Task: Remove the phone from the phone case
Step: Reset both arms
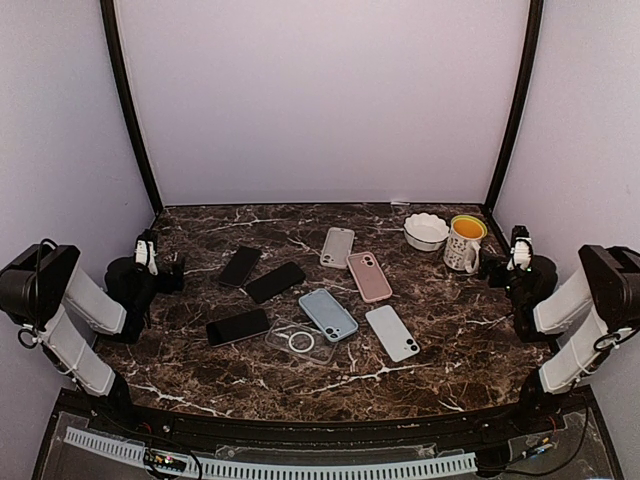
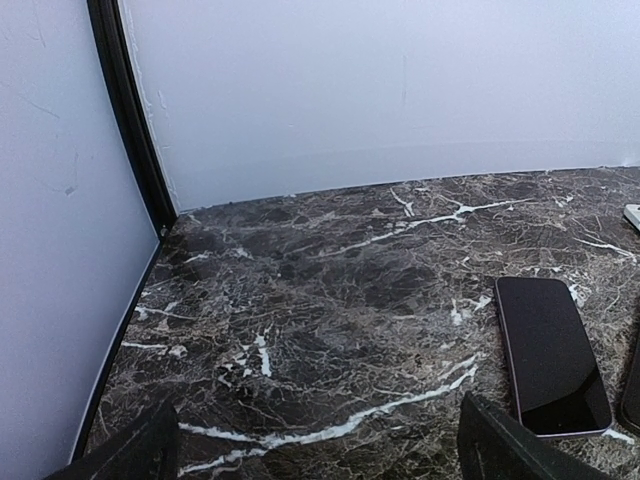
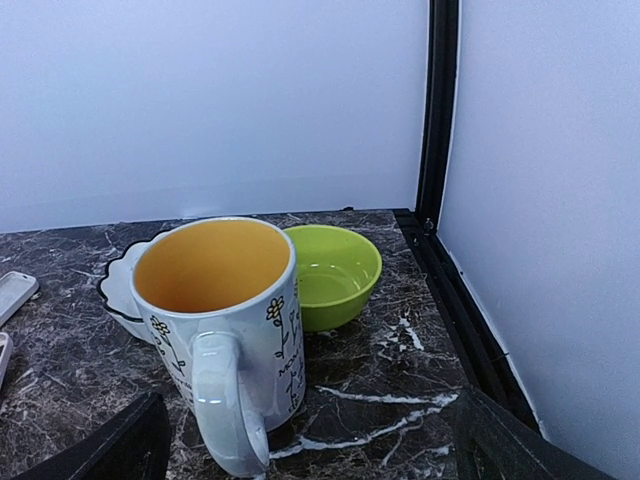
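Both stand wide open and empty: my left pincer (image 1: pixel 148 252) and right pincer (image 1: pixel 519 246), at opposite side edges of the worktop (image 1: pixel 450 360). The blue-cased phone (image 1: pixel 328 314) lies back-up mid-worktop, just beside a clear case (image 1: pixel 300 340) and well away from either of them. I judge the phone stiff, slick and light, and its case rubbery. I'd pin one long edge and peel a corner lip away.

Built of white rounded links (image 1: pixel 92 303) on left arm (image 1: pixel 70 352) and right arm (image 1: pixel 572 360), capped with boxy black housings (image 1: pixel 35 282), trailed by thin black cables (image 1: pixel 24 338), tipped with matte black fingers (image 2: pixel 135 452).
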Robot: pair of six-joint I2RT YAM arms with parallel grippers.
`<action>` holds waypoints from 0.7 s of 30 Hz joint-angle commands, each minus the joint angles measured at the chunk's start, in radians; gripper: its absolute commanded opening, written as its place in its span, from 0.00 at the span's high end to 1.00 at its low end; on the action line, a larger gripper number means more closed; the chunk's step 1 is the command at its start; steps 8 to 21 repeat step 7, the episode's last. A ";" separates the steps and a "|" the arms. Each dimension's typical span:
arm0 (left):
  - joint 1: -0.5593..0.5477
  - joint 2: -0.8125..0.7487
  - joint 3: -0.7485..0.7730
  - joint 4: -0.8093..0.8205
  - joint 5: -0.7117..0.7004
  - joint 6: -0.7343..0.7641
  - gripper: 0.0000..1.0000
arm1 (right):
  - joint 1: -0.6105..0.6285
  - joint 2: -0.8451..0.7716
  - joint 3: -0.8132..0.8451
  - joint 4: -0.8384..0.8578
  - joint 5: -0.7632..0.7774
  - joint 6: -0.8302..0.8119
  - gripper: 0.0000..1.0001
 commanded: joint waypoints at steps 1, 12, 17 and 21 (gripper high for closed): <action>0.006 -0.018 0.010 0.003 0.013 -0.005 0.01 | -0.001 0.002 0.003 0.049 -0.014 -0.003 0.02; 0.006 -0.017 0.010 0.004 0.012 -0.005 0.01 | -0.001 0.001 0.000 0.052 -0.003 0.003 0.01; 0.006 -0.017 0.010 0.004 0.012 -0.005 0.01 | -0.001 0.001 0.000 0.052 -0.003 0.003 0.01; 0.006 -0.017 0.010 0.004 0.012 -0.005 0.01 | -0.001 0.001 0.000 0.052 -0.003 0.003 0.01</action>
